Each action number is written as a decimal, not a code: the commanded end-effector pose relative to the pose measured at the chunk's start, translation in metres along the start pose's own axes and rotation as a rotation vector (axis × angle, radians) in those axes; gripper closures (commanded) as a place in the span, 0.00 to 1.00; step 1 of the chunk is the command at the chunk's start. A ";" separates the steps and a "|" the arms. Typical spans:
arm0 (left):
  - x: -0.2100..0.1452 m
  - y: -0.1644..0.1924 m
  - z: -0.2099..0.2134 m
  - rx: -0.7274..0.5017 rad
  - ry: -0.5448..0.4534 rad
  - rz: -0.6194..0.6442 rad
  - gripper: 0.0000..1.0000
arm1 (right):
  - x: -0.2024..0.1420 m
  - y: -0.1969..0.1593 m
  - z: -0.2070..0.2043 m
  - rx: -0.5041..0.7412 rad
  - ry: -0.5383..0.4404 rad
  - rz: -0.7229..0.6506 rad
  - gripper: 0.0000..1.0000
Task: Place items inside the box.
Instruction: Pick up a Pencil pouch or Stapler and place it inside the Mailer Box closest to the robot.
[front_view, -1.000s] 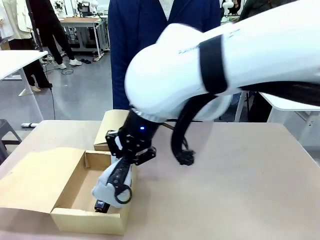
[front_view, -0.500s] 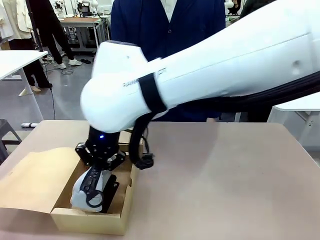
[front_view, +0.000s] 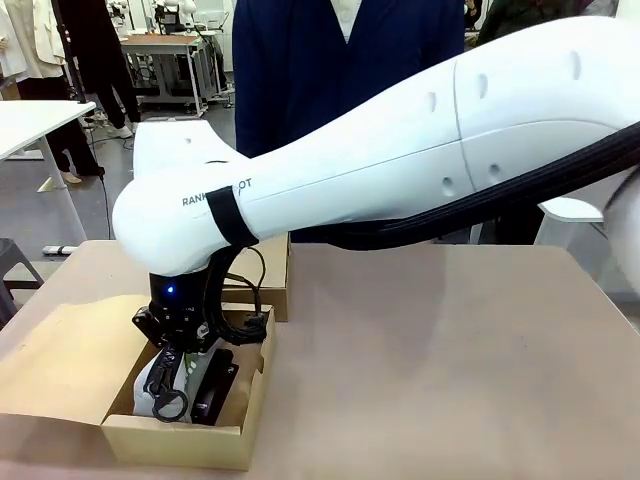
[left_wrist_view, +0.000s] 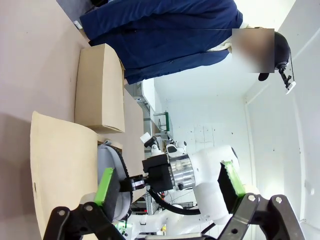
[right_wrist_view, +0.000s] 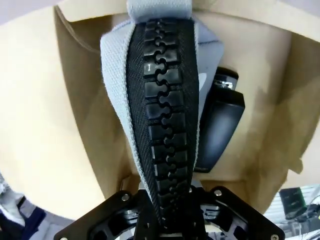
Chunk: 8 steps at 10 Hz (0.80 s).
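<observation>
Inside the box (front_view: 178, 447), the grey-blue case (right_wrist_view: 162, 125) is gripped by the right claw (front_view: 180, 345), with the black stapler (right_wrist_view: 218, 131) just beside it at 3 o'clock. The left claw (left_wrist_view: 167, 183) is held wide and empty.

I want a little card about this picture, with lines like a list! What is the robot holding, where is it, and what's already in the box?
Held by: right end effector, shut on the pale grey-blue case at one end of its black zip
Case position: hanging inside the open cardboard box; touching the bottom or not, can't tell
Already in box: black stapler, beside the case
Other arm: left end effector, open, holding nothing
Nearby: closed cardboard box on the table; person in navy jacket at the far side
</observation>
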<state>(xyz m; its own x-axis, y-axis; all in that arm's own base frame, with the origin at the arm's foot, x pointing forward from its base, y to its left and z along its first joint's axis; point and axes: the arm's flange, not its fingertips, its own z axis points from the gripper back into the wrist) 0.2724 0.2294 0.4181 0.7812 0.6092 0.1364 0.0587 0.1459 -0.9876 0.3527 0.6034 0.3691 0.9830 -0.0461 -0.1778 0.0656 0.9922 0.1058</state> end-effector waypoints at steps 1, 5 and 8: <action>-0.001 -0.002 0.001 -0.014 -0.001 -0.019 0.00 | 0.004 0.005 0.000 -0.007 0.034 -0.016 0.95; -0.001 -0.002 0.001 -0.014 -0.001 -0.019 0.00 | 0.006 -0.001 -0.001 0.013 0.038 -0.026 0.36; -0.001 -0.002 0.001 -0.014 -0.001 -0.019 0.00 | 0.005 -0.011 0.008 0.042 0.002 -0.040 0.00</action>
<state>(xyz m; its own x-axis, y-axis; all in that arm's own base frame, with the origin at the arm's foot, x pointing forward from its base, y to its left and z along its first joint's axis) 0.2724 0.2294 0.4181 0.7812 0.6092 0.1364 0.0587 0.1459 -0.9876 0.3631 0.6008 0.3696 0.9769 -0.0752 -0.1999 0.0992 0.9886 0.1130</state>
